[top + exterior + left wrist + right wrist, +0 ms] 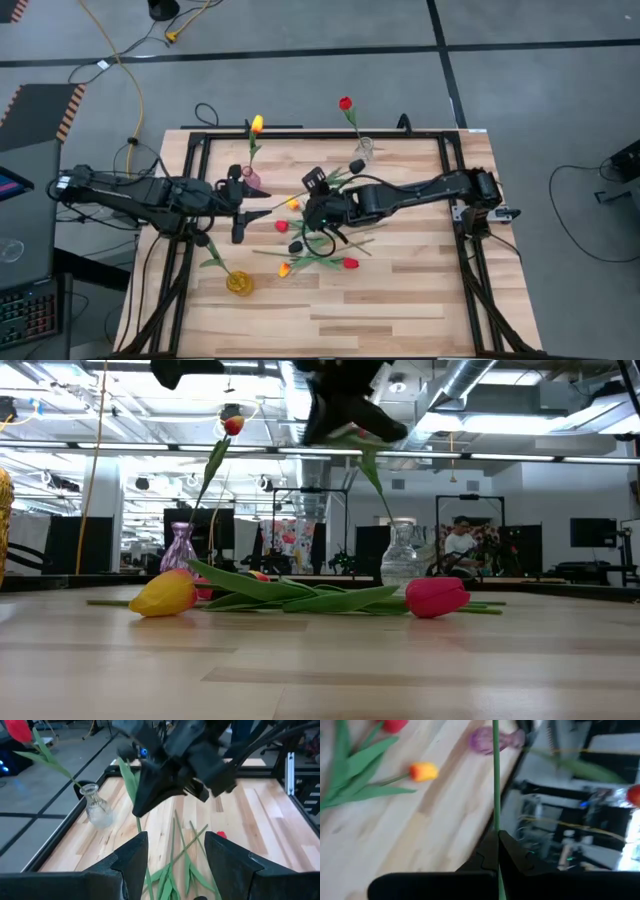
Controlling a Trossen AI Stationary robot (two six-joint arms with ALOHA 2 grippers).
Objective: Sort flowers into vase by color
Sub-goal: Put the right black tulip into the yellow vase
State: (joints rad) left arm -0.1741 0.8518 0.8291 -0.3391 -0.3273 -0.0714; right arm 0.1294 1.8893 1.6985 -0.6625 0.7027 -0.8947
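My right gripper hangs over the table's middle, shut on one thin green flower stem; that flower's head is dark. Below it, several flowers with red, yellow-orange and dark heads lie on their sides on the wood. A yellow flower stands in the purple vase, and a red one in the clear vase. The yellow vase holds a leafy stem. My left gripper is open, held above the table just left of the pile. My right gripper pinches the bare stem between its two fingers, which meet on it. The fingers slant down from the table's right side. The stem runs straight out past the fingertips toward the purple vase; whether its other end is clear of the pile I cannot tell.
A black metal frame borders the wooden table. The purple and clear vases stand near the far edge and the yellow vase near the front left. Bare wood lies at the front right.
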